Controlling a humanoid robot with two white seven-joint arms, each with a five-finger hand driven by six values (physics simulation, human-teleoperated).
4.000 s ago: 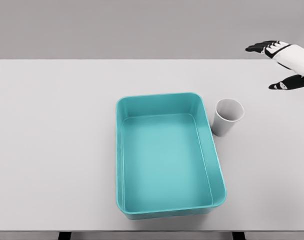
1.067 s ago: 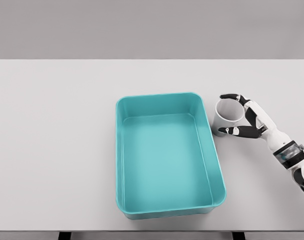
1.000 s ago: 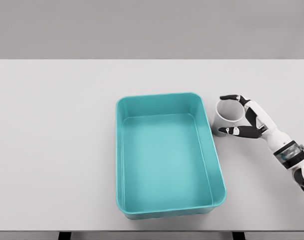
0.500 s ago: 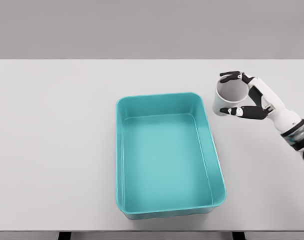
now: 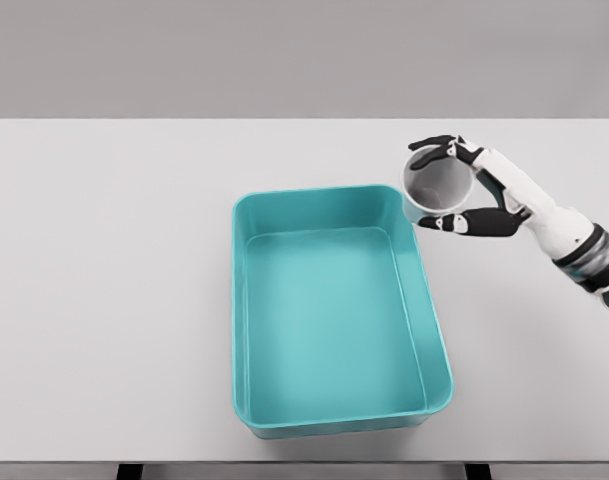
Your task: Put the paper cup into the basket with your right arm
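Head view: white paper cup (image 5: pixel 436 186), tilted with mouth facing camera, grasped by right hand (image 5: pixel 481 192) above the teal basket's (image 5: pixel 284 203) far right corner.

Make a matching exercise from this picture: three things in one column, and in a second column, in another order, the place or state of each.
Things:
1. paper cup
2. basket
3. right hand

States:
A. empty, standing on the table
B. closed around the cup's sides
C. lifted, at the basket's far right corner

Pairs: 1-C, 2-A, 3-B
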